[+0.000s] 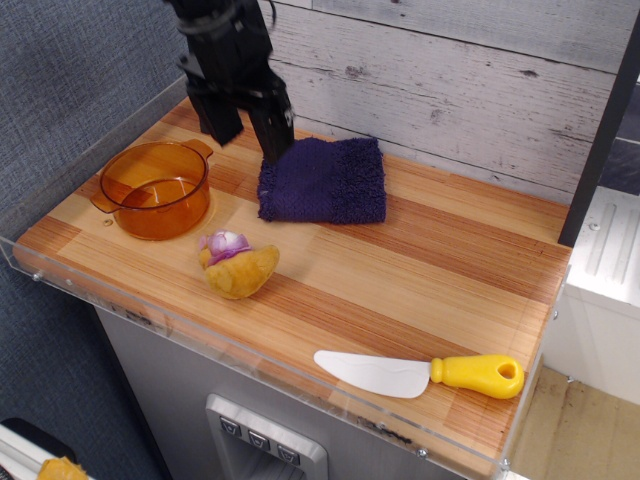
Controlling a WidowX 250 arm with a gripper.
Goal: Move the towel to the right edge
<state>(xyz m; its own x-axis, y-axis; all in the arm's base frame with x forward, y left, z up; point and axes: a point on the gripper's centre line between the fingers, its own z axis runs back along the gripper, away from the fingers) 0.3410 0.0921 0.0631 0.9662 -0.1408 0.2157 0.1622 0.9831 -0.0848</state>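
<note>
The towel [328,181], dark purple and fuzzy, lies flat near the back of the striped wood tabletop, just right of the orange pot. My black gripper [250,144] is open and hangs over the towel's left edge; its right finger [275,140] is over the towel's back left corner, the left finger [222,122] is over bare wood. Whether it touches the towel I cannot tell. The right edge [545,340] is the short clear-rimmed side of the tabletop, far from the towel.
An orange transparent pot [155,188] stands at the left. A yellow stuffed toy with a purple top [237,264] lies in front of the towel. A white knife with a yellow handle [420,373] lies near the front right. A grey plank wall [450,80] runs behind.
</note>
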